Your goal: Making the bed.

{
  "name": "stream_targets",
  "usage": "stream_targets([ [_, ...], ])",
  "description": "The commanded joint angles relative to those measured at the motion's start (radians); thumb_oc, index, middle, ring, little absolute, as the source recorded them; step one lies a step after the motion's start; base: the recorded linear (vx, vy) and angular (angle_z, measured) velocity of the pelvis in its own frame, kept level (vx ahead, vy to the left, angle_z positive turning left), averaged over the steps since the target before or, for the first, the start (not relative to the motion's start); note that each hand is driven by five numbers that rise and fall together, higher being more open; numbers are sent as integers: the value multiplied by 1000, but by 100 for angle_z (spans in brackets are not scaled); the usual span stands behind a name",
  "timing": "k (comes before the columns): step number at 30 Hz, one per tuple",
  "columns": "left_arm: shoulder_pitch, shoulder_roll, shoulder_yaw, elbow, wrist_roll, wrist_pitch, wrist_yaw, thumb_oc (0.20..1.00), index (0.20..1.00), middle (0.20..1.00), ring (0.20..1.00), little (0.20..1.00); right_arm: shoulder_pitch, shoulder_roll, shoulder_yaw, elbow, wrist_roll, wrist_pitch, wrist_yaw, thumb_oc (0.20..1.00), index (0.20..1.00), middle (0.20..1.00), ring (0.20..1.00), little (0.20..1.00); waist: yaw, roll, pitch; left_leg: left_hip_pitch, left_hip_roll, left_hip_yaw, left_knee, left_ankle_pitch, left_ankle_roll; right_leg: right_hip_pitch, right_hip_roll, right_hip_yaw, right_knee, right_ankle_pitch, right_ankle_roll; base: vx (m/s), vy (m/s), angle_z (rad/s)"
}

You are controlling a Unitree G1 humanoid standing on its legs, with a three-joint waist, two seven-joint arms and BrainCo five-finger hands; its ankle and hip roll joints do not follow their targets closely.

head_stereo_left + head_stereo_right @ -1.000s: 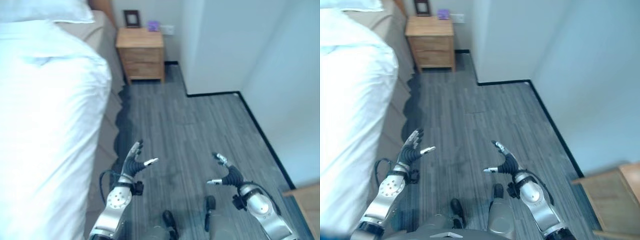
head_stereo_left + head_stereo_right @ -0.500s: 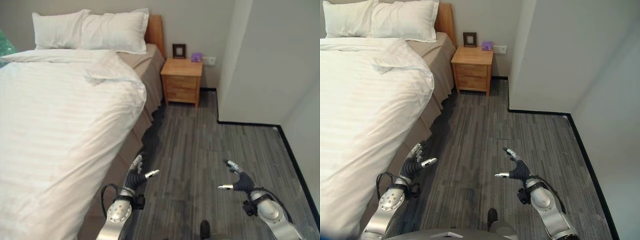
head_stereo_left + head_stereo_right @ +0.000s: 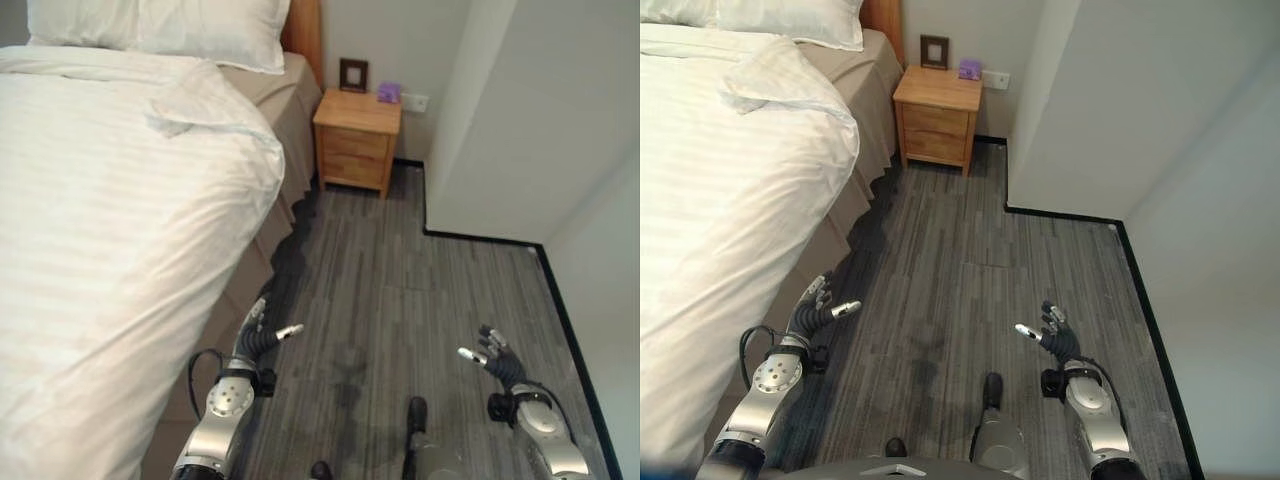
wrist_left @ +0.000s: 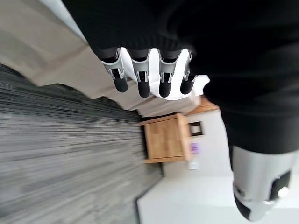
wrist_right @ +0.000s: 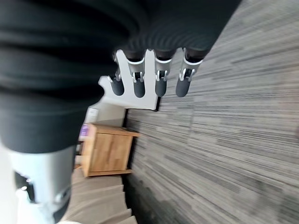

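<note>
Bed (image 3: pixel 280 120): along the robot's left side, head end toward the far wall by the nightstand.
Duvet (image 3: pixel 110 230): white, faintly striped; draped over the near side, hanging low toward the floor; one corner bunched and folded back near the pillows.
Pillows (image 3: pixel 210 25): white, side by side at the head, against a wooden headboard (image 3: pixel 303 30).
Bed skirt (image 3: pixel 285 130): beige, exposed below the duvet at the head end, hem scalloped along the floor.
Floor (image 3: pixel 400 290): grey plank pattern, black skirting along the white wall (image 3: pixel 520 110).
Nightstand (image 3: pixel 355 140): light wood, just beside the bed; small dark frame and a purple item on top.
Left hand (image 3: pixel 258 338): low, near the bed's side, not touching it; fingers extended and relaxed, thumb apart, empty.
Right hand (image 3: pixel 1052 335): over bare floor, well apart from the bed; fingers straight and spread, empty.
</note>
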State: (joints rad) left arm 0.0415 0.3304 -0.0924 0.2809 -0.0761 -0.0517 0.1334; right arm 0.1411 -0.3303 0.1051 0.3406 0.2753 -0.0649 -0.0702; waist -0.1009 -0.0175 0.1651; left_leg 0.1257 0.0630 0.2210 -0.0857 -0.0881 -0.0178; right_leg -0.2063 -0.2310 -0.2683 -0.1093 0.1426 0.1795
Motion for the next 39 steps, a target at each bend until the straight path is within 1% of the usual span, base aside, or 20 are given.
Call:
stream_targets([
  [1,-1,35,7,-104,56,-58,2,1000,1000,1000,1000,1000,-28,-24,-43,-47,-19,-40,23,1000,1000,1000,1000,1000,-20,12,2,261,69,5,-2,-57,-106,-10,46,16,38,21,6,620,-300,63],
  [2,9,20,12,-100,41,-60,8,1000,1000,1000,1000,1000,-26,-29,-42,-51,-18,-44,26,1000,1000,1000,1000,1000,-21,25,2,260,95,-12,112,-16,-119,15,66,17,61,14,-14,672,-451,55],
  [3,28,0,8,-90,5,-60,2,1000,1000,1000,1000,1000,-22,-37,-41,-31,-7,-43,32,1000,1000,1000,1000,1000,-9,27,12,162,131,-32,362,131,-128,103,104,4,46,-13,-66,473,-373,44],
  [4,28,0,8,-90,5,-60,2,1000,1000,1000,1000,1000,-22,-37,-41,-30,-7,-43,32,1000,1000,1000,1000,1000,-13,24,10,156,129,-36,364,132,-128,101,101,1,45,-12,-67,497,-592,50],
  [5,39,-7,15,-95,-33,-52,1,1000,1000,1000,1000,1000,-32,-43,-33,-15,2,-44,26,1000,1000,1000,1000,1000,24,-6,44,5,141,-64,668,245,-126,188,116,-23,30,-53,-121,390,-511,58],
  [8,44,1,-4,-113,-50,-57,-4,1000,1000,1000,1000,1000,-41,-54,-31,-25,13,-49,16,1000,1000,1000,1000,1000,79,-40,92,-114,159,-5,770,199,-113,265,122,4,22,-106,-146,549,-422,-15],
  [11,40,-15,-11,-100,-42,-47,12,1000,1000,1000,1000,1000,-80,-61,-19,-26,4,-38,11,1000,1000,1000,1000,1000,120,-52,92,-271,74,23,673,123,-97,322,112,40,22,-142,-124,432,-58,-48],
  [13,56,-22,-5,-100,-32,-45,10,1000,1000,1000,1000,1000,-86,-59,-18,-31,0,-39,15,1000,1000,1000,1000,1000,127,-39,75,-279,60,103,444,111,-70,357,130,47,22,-175,-109,564,18,-51],
  [17,79,-40,4,-96,-1,-38,9,1000,1000,1000,1000,1000,-82,-60,-1,-17,-32,-47,20,1000,1000,1000,1000,1000,124,2,33,-256,35,274,8,217,-77,469,170,54,22,-264,-72,680,115,-31],
  [20,88,-50,6,-87,4,-36,19,1000,1000,1000,1000,1000,-107,-70,27,-1,-76,-39,20,1000,1000,1000,1000,1000,128,12,2,-323,104,386,-2,225,-86,539,171,23,22,-274,-46,692,91,-7],
  [24,128,-35,32,-82,-15,-31,27,1000,1000,1000,1000,1000,-117,-43,64,-14,-119,-24,39,1000,1000,1000,1000,1000,163,-18,-48,-272,92,403,-2,275,-58,620,139,30,55,-225,-20,692,83,-15],
  [26,116,-19,27,-72,-13,-6,34,1000,1000,1000,1000,1000,-129,-17,97,-10,-150,-27,36,1000,1000,1000,1000,1000,195,-52,-38,-202,3,350,-2,221,23,494,60,63,509,47,82,677,239,-25],
  [27,103,-6,16,-79,-10,3,39,1000,1000,1000,1000,1000,-129,-15,104,-17,-165,-26,32,1000,1000,1000,1000,1000,181,-49,-25,-164,-12,336,-2,190,46,429,41,88,645,113,82,618,209,1],
  [30,62,16,6,-80,-17,-2,51,1000,1000,1000,1000,1000,-158,-10,118,-32,-169,-23,27,1000,1000,1000,1000,1000,135,-35,-2,-85,-26,280,-2,130,66,282,33,132,778,73,73,573,85,125],
  [31,10,35,3,-94,-29,-8,63,1000,1000,1000,1000,1000,-162,-13,112,-66,-168,-22,13,1000,1000,1000,1000,1000,111,-18,17,-27,-25,200,-2,88,55,185,-36,53,691,-39,16,737,-35,149],
  [33,-4,33,2,-99,-53,-14,62,1000,1000,1000,1000,1000,-160,-16,114,-77,-173,-21,13,1000,1000,1000,1000,1000,91,-12,21,-19,-16,155,-2,97,43,172,-32,15,563,-72,-24,517,-151,157],
  [35,-9,32,2,-93,-67,-18,64,1000,1000,1000,1000,1000,-162,-21,113,-86,-172,-17,10,1000,1000,1000,1000,1000,84,-17,26,-1,-17,132,-2,90,32,178,-29,7,497,-74,-24,552,-205,233],
  [36,4,18,3,-68,-106,-25,57,1000,1000,1000,1000,1000,-153,-23,122,-80,-175,-9,20,1000,1000,1000,1000,1000,48,-40,25,45,-33,28,-2,44,4,184,63,178,138,-94,-17,549,-253,198],
  [37,4,18,3,-68,-106,-25,57,1000,1000,1000,1000,1000,-153,-23,122,-80,-175,-9,20,1000,1000,1000,1000,1000,47,-40,25,44,-33,27,-2,45,4,185,64,177,133,-90,-17,706,-300,210],
  [39,12,17,7,-50,-103,-22,51,1000,1000,1000,1000,1000,-131,-15,121,-70,-175,-4,29,1000,1000,1000,1000,1000,32,-42,24,59,-43,-58,-2,24,-9,164,88,323,22,-78,-5,395,-153,180],
])
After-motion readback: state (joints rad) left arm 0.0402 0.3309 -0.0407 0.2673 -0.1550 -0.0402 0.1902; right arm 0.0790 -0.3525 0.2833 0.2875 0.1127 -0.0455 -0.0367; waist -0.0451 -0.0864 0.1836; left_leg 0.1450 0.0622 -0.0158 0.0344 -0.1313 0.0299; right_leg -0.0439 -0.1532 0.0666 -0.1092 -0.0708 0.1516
